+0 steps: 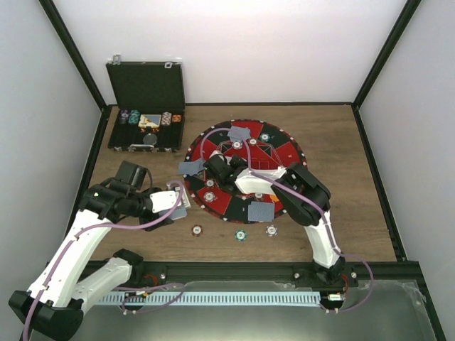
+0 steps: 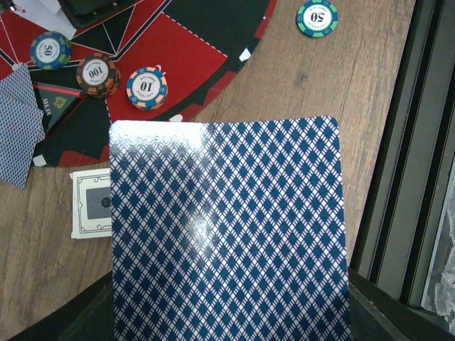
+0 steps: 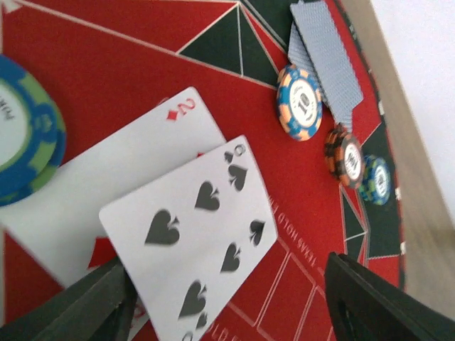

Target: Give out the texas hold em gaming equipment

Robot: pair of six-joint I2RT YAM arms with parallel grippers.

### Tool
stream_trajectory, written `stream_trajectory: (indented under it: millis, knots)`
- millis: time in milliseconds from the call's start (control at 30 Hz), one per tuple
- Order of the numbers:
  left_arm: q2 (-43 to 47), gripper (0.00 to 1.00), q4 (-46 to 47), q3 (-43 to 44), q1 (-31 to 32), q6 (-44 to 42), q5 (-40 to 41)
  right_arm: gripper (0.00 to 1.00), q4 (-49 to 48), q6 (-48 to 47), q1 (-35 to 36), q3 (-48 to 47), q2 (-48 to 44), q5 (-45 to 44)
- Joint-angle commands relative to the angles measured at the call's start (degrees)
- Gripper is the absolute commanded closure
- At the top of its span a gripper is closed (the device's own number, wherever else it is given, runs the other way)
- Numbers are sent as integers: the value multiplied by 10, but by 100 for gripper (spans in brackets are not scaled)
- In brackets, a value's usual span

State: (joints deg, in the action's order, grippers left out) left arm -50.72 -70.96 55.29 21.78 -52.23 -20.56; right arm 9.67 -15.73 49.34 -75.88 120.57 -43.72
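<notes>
The left gripper (image 1: 178,204) is closed on a blue-backed card (image 2: 227,234), whose diamond-patterned back fills the lower part of its wrist view and hides the fingers; whether this is one card or the top of a stack cannot be told; its long axis runs straight out from the gripper, far short edge towards the round mat (image 2: 185,64); ahead and to the left, three striped chips (image 2: 97,74) sit in a row on the mat, marked 50, 100 and 10; a fourth chip (image 2: 317,18), marked 50, lies on bare wood ahead to the right; one bordered card (image 2: 92,202) lies flat just left of the held card. The right gripper (image 3: 227,270) hangs over the mat with its fingers (image 3: 384,298) well apart, clamping nothing; two face-up cards lie between them, a two of diamonds (image 3: 163,142) and, overlapping it, a spade card (image 3: 199,234); both long axes slant from the left-hand finger towards the far right; beyond them a face-down pair (image 3: 323,57) is fanned beside the same three chips; a blue-green chip (image 3: 25,131) sits to the left. From above, three face-down heaps (image 1: 259,211) ring the mat; three table chips (image 1: 241,234) lie on the near side of the right gripper; one open black case (image 1: 146,106) stands beyond the left gripper.
</notes>
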Motion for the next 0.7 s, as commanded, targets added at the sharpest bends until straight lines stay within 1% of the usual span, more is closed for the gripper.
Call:
stream_trajectory:
  millis: [0, 167, 367, 433, 467, 533, 600, 667]
  knots:
    - [5, 89, -4, 20, -1, 5, -6, 23, 40, 43, 8, 31, -44, 63]
    - [4, 89, -6, 23, -2, 6, -9, 14, 92, 92, 8, 37, -83, 104]
    - [2, 89, -5, 27, -1, 6, -11, 14, 124, 159, 2, 34, -143, 158]
    - [3, 89, -4, 27, -1, 7, -13, 16, 149, 206, -9, 22, -167, 195]
    - [4, 89, -4, 27, -1, 7, -13, 16, 161, 234, -16, 13, -185, 218]
    - [4, 89, -3, 26, -1, 7, -13, 16, 177, 293, -33, 5, -219, 303]
    - [5, 89, -3, 24, -1, 5, -13, 16, 183, 363, -55, 8, -257, 410]
    - [5, 89, -1, 23, -1, 4, -14, 14, 164, 433, -73, 30, -293, 516]
